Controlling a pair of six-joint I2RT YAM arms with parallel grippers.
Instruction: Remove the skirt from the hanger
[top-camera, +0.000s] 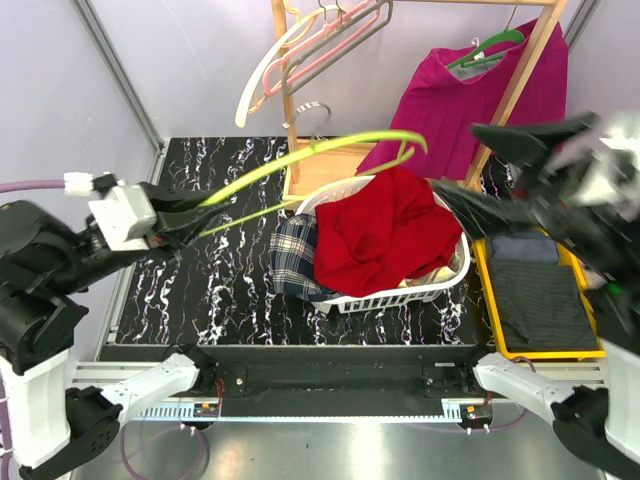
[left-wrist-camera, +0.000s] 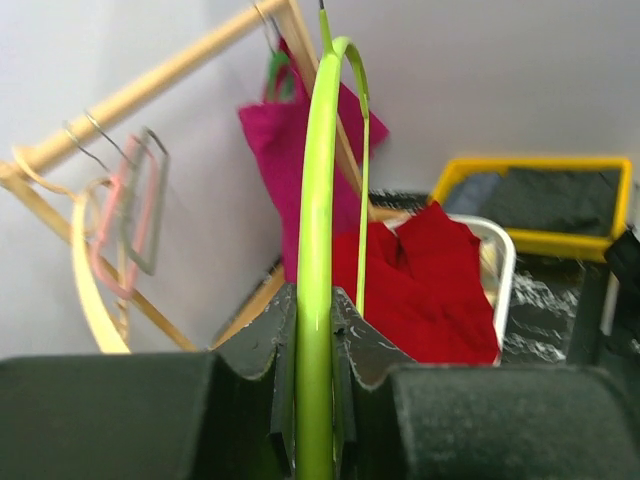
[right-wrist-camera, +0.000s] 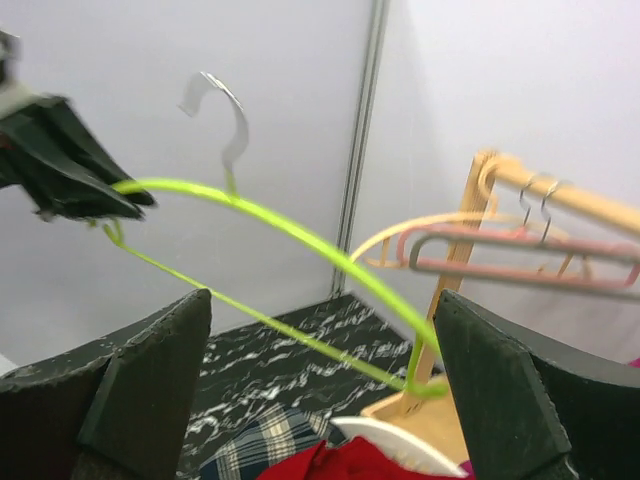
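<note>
In the white basket (top-camera: 380, 297) right of the desk's middle: red skirt (top-camera: 380, 235) heaped beside plaid cloth (top-camera: 292, 255). At the right edge: yellow tray (top-camera: 552, 354) with folded grey cloth (top-camera: 535, 295). Left tool (top-camera: 185, 228) clamped on a bare lime hanger (top-camera: 300, 160); right tool (top-camera: 497, 170) spread wide, holding nothing, above the basket's right side.

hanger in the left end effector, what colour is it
The thin plastic hanger is lime green, clearest in the left wrist view.
</note>
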